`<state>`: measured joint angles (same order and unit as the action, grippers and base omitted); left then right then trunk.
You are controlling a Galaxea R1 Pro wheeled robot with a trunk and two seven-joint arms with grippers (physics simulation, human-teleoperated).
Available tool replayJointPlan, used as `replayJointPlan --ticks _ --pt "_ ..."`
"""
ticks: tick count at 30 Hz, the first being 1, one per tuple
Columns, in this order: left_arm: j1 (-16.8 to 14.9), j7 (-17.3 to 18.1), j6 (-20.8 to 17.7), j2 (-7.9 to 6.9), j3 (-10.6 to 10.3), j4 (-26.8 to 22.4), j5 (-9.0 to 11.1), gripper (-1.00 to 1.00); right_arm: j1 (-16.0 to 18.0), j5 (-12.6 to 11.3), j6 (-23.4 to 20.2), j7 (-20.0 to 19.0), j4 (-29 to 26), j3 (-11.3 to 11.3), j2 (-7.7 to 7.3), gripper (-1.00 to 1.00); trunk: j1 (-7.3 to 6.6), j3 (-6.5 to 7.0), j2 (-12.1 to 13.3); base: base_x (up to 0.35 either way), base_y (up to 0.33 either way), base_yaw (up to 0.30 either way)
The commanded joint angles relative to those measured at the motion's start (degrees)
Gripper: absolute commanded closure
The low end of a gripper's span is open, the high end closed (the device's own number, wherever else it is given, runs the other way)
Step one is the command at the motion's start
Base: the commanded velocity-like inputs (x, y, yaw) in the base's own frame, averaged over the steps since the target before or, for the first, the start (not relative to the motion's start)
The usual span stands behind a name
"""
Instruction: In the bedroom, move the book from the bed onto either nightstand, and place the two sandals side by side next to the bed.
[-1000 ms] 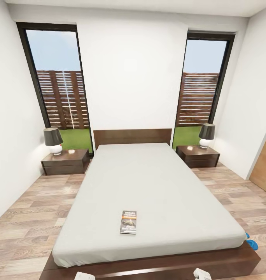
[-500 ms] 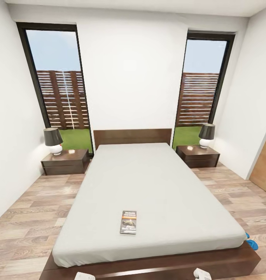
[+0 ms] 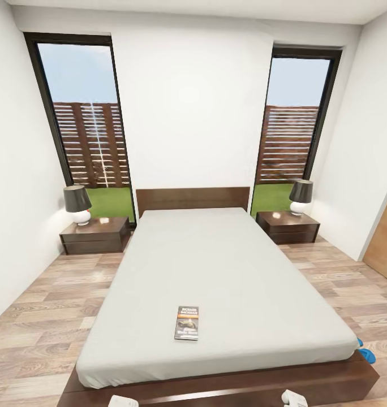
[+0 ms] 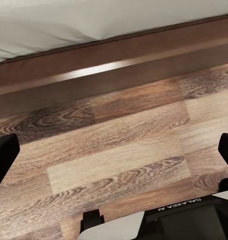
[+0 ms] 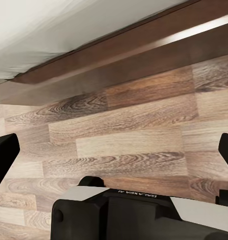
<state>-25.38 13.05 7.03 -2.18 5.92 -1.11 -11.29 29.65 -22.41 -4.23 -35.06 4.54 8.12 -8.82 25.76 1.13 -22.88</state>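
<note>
Book [image 3: 186,323] lies flat on the bed [image 3: 216,265], close to the foot edge of the mattress and a little to the left of its middle line. Its long axis runs from the foot of the bed toward the headboard [image 3: 192,199], so a short edge faces the robot.

The robot stands at the foot of the bed. Both arms hang low in front of the bed frame: in the left wrist view the left pincer [image 4: 114,155] shows only its two dark finger tips at the two sides, wide apart and released, with bare wood floor [image 4: 119,150] between them. The right pincer [image 5: 114,155] looks the same, spread and holding nothing.

From both pincers the book is ahead and higher, on the mattress beyond the frame. It sits nearly between the two arms, slightly nearer the left one, I judge, so either arm could reach it, coming down across its narrow width.

One nightstand [image 3: 95,235] stands left of the headboard and the other nightstand [image 3: 288,226] right of it, both well apart from the book. One blue sandal [image 3: 366,355] peeks out on the floor beside the right foot corner of the bed; the second I cannot make out clearly.
</note>
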Motion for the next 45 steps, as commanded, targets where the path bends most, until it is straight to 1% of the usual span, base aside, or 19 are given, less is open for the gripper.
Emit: replayJointPlan --ticks 1,15,23,38,45 --pt "0.0 0.1 0.2 -0.01 0.5 0.1 -0.6 -1.0 0.1 -0.6 -0.2 -0.3 0.1 0.4 0.01 -1.0 0.02 -0.02 0.0 0.0 0.0 0.0" --pt "0.0 0.1 0.3 -0.1 0.6 0.1 -0.5 -1.0 0.1 -0.6 -0.2 -0.3 0.1 0.4 0.03 -1.0 0.02 -0.02 0.0 0.001 0.0 0.0" --pt "0.0 0.1 0.3 -0.11 0.7 0.1 -0.4 -1.0 0.1 -0.6 -0.2 -0.3 0.1 0.4 0.03 -1.0 0.02 -0.02 0.0 0.22 0.0 0.0" --pt "0.0 0.1 0.3 -0.1 0.7 0.1 -0.4 -1.0 0.1 -0.6 -0.2 -0.3 0.1 0.4 0.03 -1.0 0.02 -0.02 0.0 0.017 0.0 0.0" --pt "0.0 0.1 0.3 -0.1 0.7 0.1 -0.4 -1.0 0.1 -0.6 -0.2 -0.3 0.1 0.4 0.03 -1.0 0.02 -0.02 0.0 0.243 0.0 0.0"
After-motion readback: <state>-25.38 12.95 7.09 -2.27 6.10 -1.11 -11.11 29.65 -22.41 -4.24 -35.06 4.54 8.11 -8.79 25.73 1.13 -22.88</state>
